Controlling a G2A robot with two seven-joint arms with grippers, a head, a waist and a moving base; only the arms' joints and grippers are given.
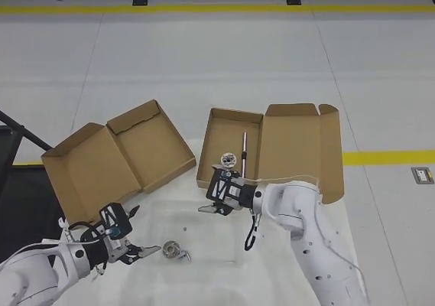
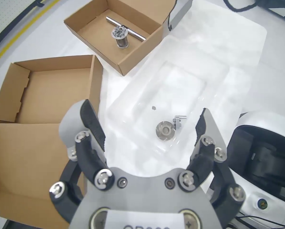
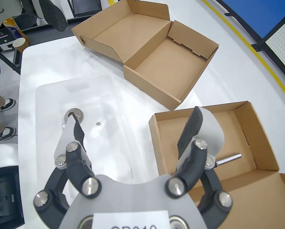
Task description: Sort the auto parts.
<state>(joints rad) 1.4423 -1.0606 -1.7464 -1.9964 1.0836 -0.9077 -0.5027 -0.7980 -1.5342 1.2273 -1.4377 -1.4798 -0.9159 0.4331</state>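
White tabletop (image 3: 37, 55) carries a clear, glossy plastic tray (image 2: 180, 84) with a shallow rectangular well. Two brown cardboard boxes lie open just beyond the tray. The left box (image 1: 118, 161) shows a bare floor. The right box (image 1: 225, 130) holds a slim polished steel rod (image 2: 132, 33) lying flat. Just beside the rod, a stubby metal cylinder (image 2: 120, 36) stands upright with a wider flanged top.

The left gripper (image 2: 144, 110) hangs over the tray with its ribbed black pads spread wide. The right gripper (image 3: 135, 115), equally wide, sits over the tray's edge by the right box.

In the tray well lies a round grey metal disc (image 2: 165, 131) with a central bore and radial slots. The slots are plain in the left wrist view, while in the right wrist view a finger covers part of the disc. Just beside it is a small angular metal piece (image 2: 178, 121), perhaps a bracket. A tiny dark speck (image 2: 153, 107) lies apart from both.
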